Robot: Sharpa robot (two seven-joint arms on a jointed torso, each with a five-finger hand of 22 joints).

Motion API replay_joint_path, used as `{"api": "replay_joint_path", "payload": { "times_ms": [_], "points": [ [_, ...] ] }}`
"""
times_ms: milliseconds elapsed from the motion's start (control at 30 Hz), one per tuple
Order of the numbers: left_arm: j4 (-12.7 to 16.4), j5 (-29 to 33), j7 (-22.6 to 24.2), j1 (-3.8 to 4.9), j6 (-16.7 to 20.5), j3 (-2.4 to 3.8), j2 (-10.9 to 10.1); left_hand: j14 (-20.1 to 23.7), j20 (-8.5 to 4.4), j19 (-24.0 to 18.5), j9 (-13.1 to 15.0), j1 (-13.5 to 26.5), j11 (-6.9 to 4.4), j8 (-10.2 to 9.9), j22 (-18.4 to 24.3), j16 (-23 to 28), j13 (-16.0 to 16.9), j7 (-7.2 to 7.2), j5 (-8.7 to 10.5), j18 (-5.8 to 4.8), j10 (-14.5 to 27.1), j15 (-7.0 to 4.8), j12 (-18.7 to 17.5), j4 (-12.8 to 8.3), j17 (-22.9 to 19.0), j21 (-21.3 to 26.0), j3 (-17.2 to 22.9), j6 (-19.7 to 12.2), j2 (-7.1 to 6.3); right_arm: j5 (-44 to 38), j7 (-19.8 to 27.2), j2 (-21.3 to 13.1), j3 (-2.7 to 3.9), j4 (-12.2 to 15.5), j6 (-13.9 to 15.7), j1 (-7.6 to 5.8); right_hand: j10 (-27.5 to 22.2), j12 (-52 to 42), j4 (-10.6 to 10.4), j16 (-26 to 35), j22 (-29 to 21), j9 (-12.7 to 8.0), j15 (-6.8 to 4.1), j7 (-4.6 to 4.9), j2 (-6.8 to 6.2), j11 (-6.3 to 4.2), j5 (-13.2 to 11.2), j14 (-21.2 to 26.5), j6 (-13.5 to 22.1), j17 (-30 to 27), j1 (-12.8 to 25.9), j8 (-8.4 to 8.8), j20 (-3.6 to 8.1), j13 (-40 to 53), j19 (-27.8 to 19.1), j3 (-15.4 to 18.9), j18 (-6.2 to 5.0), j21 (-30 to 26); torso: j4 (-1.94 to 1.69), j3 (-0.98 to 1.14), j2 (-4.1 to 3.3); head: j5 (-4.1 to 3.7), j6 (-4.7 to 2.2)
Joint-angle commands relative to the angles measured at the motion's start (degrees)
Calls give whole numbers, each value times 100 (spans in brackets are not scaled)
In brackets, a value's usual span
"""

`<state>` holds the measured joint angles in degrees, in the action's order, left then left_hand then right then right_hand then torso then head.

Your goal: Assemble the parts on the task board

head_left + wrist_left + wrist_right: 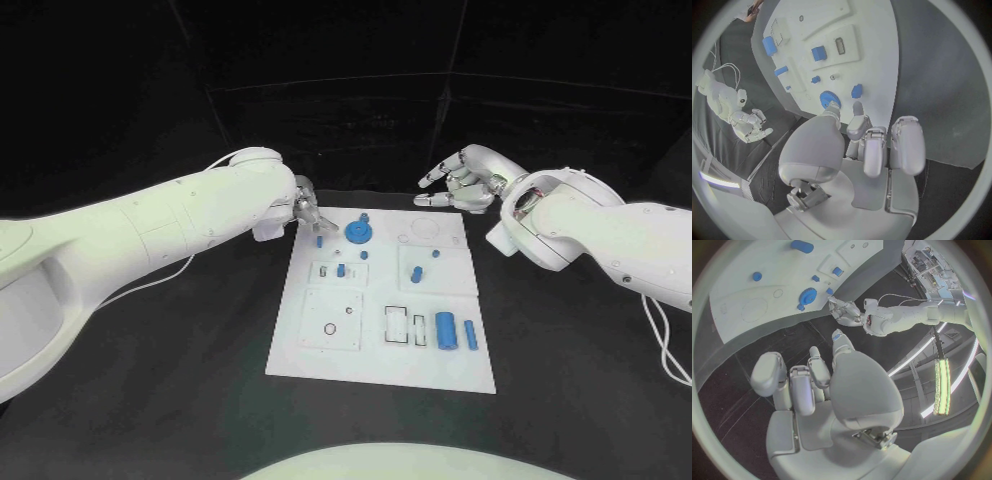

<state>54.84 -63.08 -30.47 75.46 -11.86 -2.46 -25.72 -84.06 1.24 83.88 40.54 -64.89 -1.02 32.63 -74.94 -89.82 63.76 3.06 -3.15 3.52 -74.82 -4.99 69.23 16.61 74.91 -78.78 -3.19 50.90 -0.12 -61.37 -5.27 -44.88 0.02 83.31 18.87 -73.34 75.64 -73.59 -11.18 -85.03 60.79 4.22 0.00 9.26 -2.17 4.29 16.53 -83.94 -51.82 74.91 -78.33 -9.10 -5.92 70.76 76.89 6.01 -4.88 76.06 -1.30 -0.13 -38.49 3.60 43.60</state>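
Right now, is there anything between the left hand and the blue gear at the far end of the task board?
Nothing visible stands in the way. The left hand is at the far left corner of the task board, holding nothing, and the blue gear lies just beside its fingers, with only bare white board between them.

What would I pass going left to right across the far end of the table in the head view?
Left robot hand → small blue part → blue gear → round recess in the task board → right robot hand.
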Motion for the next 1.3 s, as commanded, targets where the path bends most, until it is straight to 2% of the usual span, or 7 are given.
{"api": "replay_joint_path", "payload": {
  "times_ms": [33, 167, 533, 667, 800, 1300],
  "points": [
    [-140, -34, 42, 4, -195, 1, 59, -594, 45, 101, -9, 49, 13, -33, -47, -18, 6, 12, 10, -26, 3, 53, -1, 2, 1509, -22, -49, 48, 2, 11, 15, 1, 3, 3, -11, -10, -10, 27, 8, 33, -9, -8, -39, -22, -6, -21, 18, -386, 10, 535, 39, -38, 27, 2, -26, 38, -79, -36, -8, 1, 7, 10, 0],
    [-261, -59, 43, 1, -256, 1, 116, -594, 45, 101, -9, 49, 13, -33, -47, -18, 6, 12, 10, -26, 3, 53, -1, 2, 1509, -22, -49, 48, 2, 11, 12, 0, 3, 4, -13, -10, -8, 25, 6, 33, -5, -9, -39, -22, -1, -21, 23, -386, 12, 536, 34, -40, 28, 4, -23, 39, -78, -34, -2, 5, 5, 12, 1],
    [-503, -73, 31, -41, -385, 1, 248, -594, 46, 104, -16, 53, 13, -35, -57, -18, -3, 11, 10, -28, 8, 53, -8, 0, 1509, -29, -67, 55, 0, 11, 13, 17, 3, -2, -23, -10, -7, 23, 5, 33, -2, -9, -39, -22, 3, -21, 27, -386, 13, 536, 30, -41, 28, 6, -21, 40, -77, -33, -12, -3, 7, 19, 13],
    [-546, -74, 24, -55, -416, 1, 255, -594, 46, 105, -23, 38, 12, -38, -62, -18, -7, 10, 9, -28, 12, 53, -10, -9, 1509, -32, -73, 63, 13, 11, 14, 19, 3, -3, -25, -10, -12, 28, 2, 32, -7, -9, -39, -22, 9, -21, 33, -387, 14, 539, 26, -43, 28, -1, -23, 42, -78, -36, -10, -6, 5, 17, 10],
    [-571, -74, 18, -61, -443, 2, 265, -594, 47, 105, -30, 21, 12, -40, -63, -18, -9, 9, 9, -28, 13, 53, -11, -15, 1509, -32, -77, 69, 27, 11, 16, 24, 3, -5, -28, -10, -12, 28, 2, 32, -7, -9, -39, -22, 9, -21, 33, -387, 14, 539, 26, -43, 28, -1, -23, 42, -78, -36, -10, 2, 11, 27, 15],
    [-587, -74, 16, -77, -492, 3, 342, -594, 47, 104, -62, -82, 9, -52, -69, -18, -8, 6, 8, -28, 13, 51, -5, -40, 1509, -33, -97, 96, 81, 10, 12, 24, 3, 2, -31, -10, -9, 24, -3, 32, -7, -9, -39, -23, 22, -22, 42, -388, 14, 541, 19, -47, 28, 3, -21, 43, -78, -36, -13, 0, 12, 31, 22]
  ]
}}
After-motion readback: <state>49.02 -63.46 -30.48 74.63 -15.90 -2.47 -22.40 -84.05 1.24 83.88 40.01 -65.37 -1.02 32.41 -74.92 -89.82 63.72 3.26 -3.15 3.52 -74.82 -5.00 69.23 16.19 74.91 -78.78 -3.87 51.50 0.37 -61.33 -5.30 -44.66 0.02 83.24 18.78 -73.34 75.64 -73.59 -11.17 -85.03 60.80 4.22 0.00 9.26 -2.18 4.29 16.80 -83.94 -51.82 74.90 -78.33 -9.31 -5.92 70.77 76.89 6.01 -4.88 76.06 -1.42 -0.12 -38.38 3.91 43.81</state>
